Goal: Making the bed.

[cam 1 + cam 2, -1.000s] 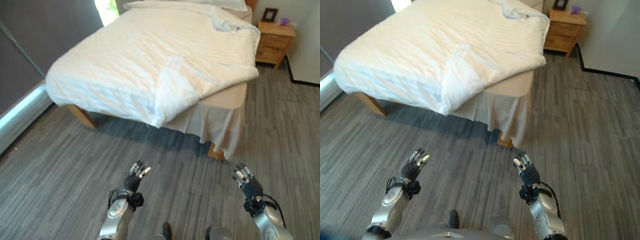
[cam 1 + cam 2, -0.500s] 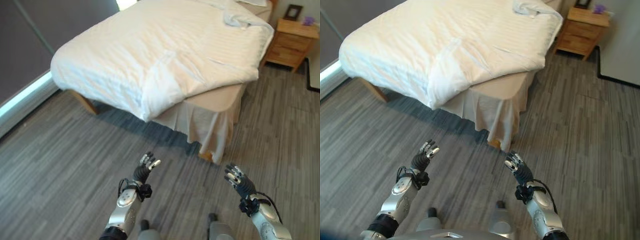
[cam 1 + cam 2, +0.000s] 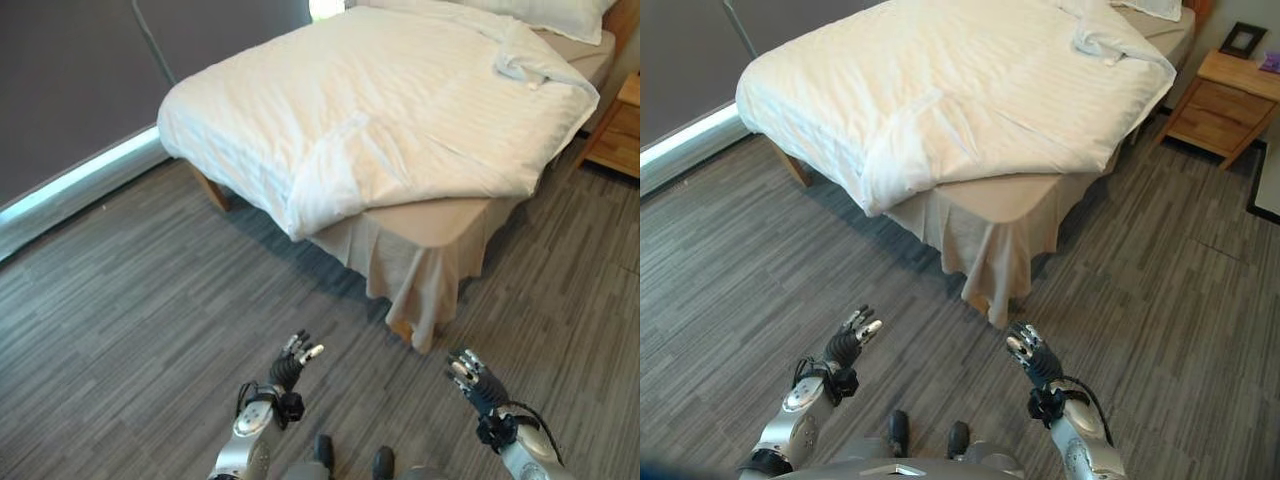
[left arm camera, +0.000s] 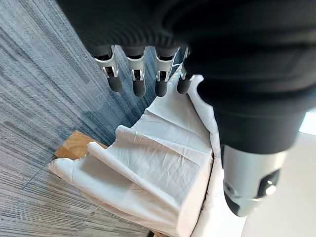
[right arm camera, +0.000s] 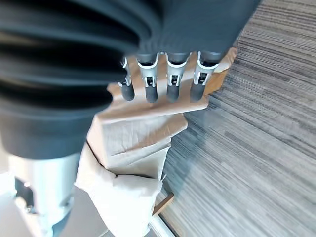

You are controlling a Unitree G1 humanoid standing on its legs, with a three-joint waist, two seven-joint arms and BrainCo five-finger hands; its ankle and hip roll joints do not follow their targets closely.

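Note:
A bed (image 3: 450, 215) stands ahead with a white duvet (image 3: 400, 110) spread askew over it. The duvet's near corner (image 3: 320, 190) is folded back, leaving the beige mattress corner (image 3: 1005, 195) and its hanging skirt (image 3: 985, 265) bare. A rumpled fold of duvet (image 3: 530, 60) lies near the pillow (image 3: 555, 15) at the head. My left hand (image 3: 292, 358) and right hand (image 3: 468, 375) are raised low in front of me over the floor, both open and holding nothing, well short of the bed. In the wrist views the left hand's fingers (image 4: 139, 81) and the right hand's fingers (image 5: 150, 86) hang straight.
A wooden nightstand (image 3: 1225, 95) with a small picture frame (image 3: 1243, 38) stands right of the bed's head. A dark wall with a pale baseboard strip (image 3: 70, 185) runs along the left. Grey plank floor (image 3: 130, 330) lies between me and the bed.
The camera has swung, so the bed now sits further right in the picture. Both hands stay raised and open in much the same pose.

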